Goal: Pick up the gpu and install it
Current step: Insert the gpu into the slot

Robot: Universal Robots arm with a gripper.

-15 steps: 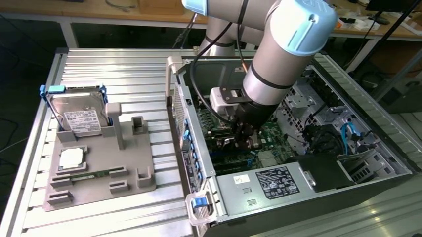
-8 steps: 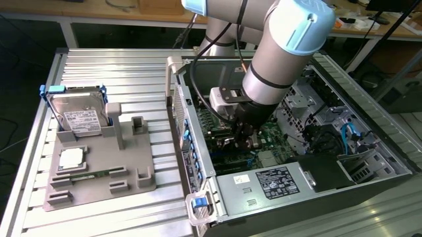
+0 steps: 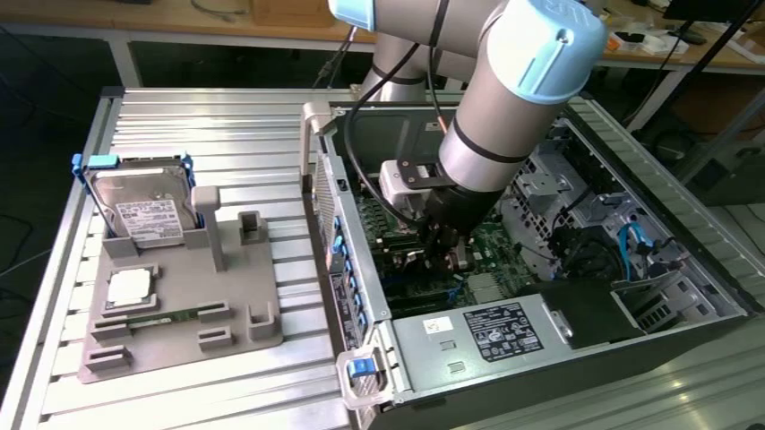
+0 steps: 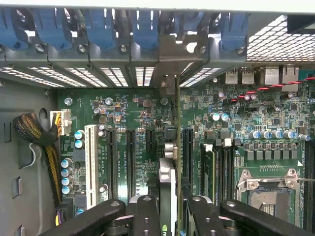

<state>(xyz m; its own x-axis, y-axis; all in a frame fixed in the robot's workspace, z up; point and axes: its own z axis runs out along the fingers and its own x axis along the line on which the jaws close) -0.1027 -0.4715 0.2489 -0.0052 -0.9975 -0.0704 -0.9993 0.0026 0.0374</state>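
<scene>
Wrist view showed the gripper point(image 4: 170, 209) closed part-way on the gpu point(image 4: 167, 167), the card held edge-on between the two jaws above the motherboard point(image 4: 138, 123). The card's metal bracket end pointed toward 12 o'clock, at the rear slot openings with blue clips point(image 4: 142, 24). The card stood directly over the expansion slots point(image 4: 130, 157); whether its edge connector had entered a slot could not be told.

Handling judgement: the card was likely light and stiff, but fragile at its components and edge contacts. A grip across the board's flat faces near mid-length, as seen, kept the bracket and the connector edge free.

Exterior view showed the arm point(image 3: 502, 116) reaching down into the open computer case point(image 3: 538, 269) on the bench point(image 3: 215, 116). The case contained the motherboard, a power supply point(image 3: 502, 327) at 6 o'clock and drive cages with blue cables point(image 3: 633, 242) at 3 o'clock. At 9 o'clock from the case, a grey fixture tray point(image 3: 179, 305) held a hard drive in a blue frame point(image 3: 138, 202) and a processor point(image 3: 129, 287).
</scene>
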